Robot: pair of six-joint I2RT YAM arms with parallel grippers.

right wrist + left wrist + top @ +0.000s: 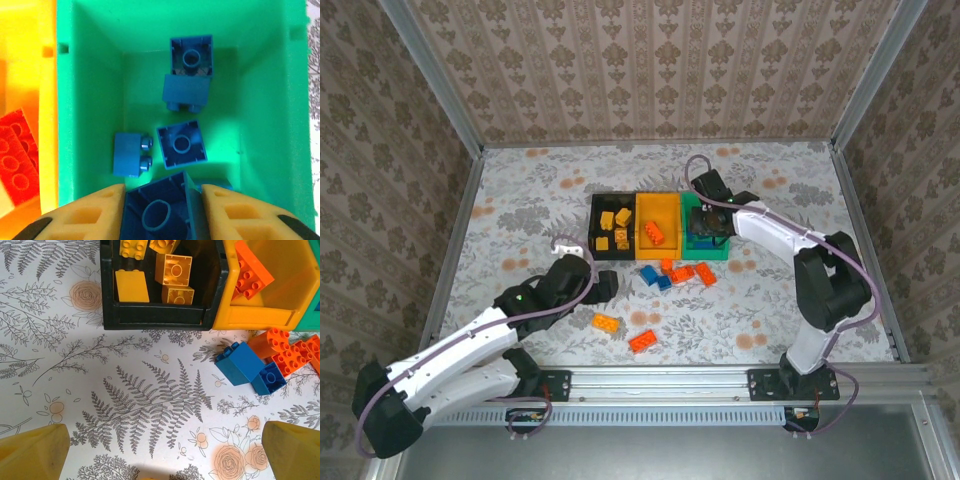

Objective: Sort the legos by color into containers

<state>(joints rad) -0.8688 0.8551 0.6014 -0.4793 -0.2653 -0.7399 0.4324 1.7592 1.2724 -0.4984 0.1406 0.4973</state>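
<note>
Above the green container, pinching a blue lego in the right hand; risking a bounce-out by releasing too high. Holding the left hand spread above the worktop.

Blue legos lie in the green bin (fern-print table beneath).

From above, the right gripper covers most of the green bin. At the right wrist, the picture's near edge cuts off the held blue brick, which half hides a second blue brick.
</note>
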